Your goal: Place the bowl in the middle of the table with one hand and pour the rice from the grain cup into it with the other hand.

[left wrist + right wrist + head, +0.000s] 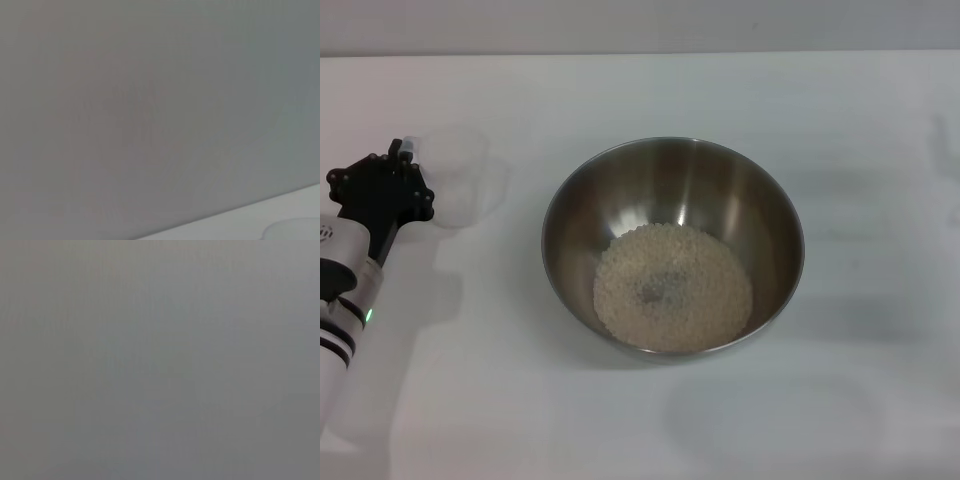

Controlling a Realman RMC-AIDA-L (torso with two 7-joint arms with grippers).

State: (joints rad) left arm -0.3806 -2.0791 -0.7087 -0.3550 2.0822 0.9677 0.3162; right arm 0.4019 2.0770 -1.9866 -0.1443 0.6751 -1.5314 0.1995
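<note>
The bowl [672, 190], wide and of shiny steel, stands on the white table [640, 420] near its middle. The rice [672, 287] lies as a flat pale heap in its bottom. The grain cup [465, 178], translucent and looking empty, is upright on the table to the left of the bowl. My left gripper [412, 160] is right against the cup's left side, with its black wrist body behind it; whether it grips the cup cannot be told. A pale curved rim of the grain cup [295, 230] shows in the left wrist view. My right gripper is out of view.
The left arm's white forearm [345, 320] runs down the left edge of the head view. The table's far edge [640, 52] meets a grey wall. The right wrist view shows only plain grey.
</note>
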